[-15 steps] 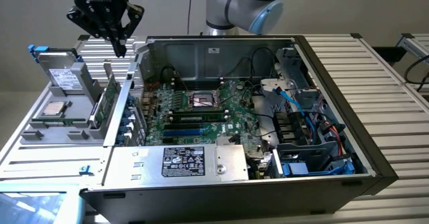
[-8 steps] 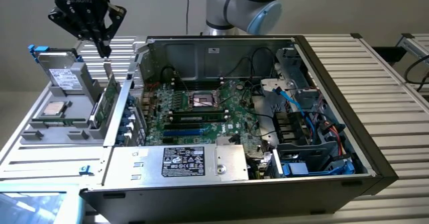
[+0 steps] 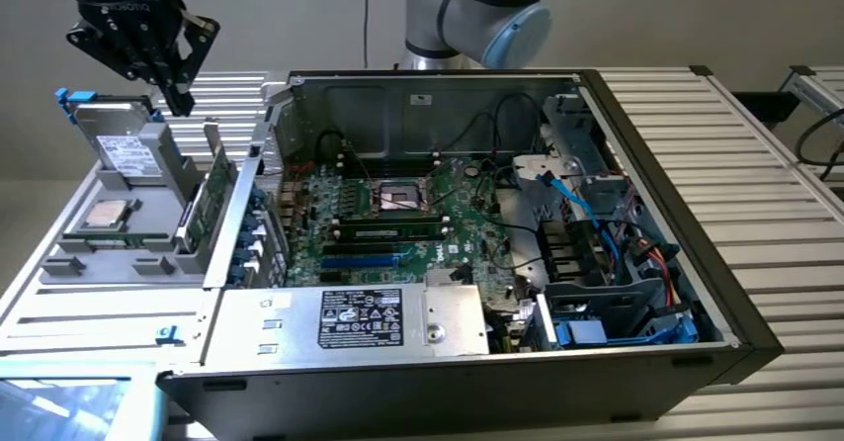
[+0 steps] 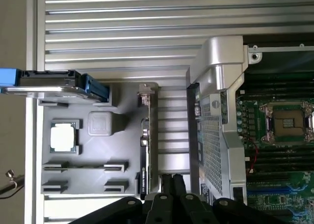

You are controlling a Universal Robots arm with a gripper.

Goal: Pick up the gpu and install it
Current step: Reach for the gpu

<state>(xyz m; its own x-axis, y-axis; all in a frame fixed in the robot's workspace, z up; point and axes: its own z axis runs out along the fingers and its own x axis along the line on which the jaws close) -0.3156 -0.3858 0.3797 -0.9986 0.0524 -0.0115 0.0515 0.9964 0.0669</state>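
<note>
One gpu (image 3: 215, 189) upright in tray (image 3: 79, 263) slot, far left | hand (image 3: 172, 100) above, empty, shut | light, stiff, fragile; pinch top edge

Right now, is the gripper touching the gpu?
Apart. The exterior view shows the gripper raised above the upright gpu, with ribbed table surface visible between them.

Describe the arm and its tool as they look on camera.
The arm has rounded silver-grey joints with light-blue caps. The tool is black and angular, built of jointed links, with small pale lettering on its body and a blue light glowing above it.
</note>
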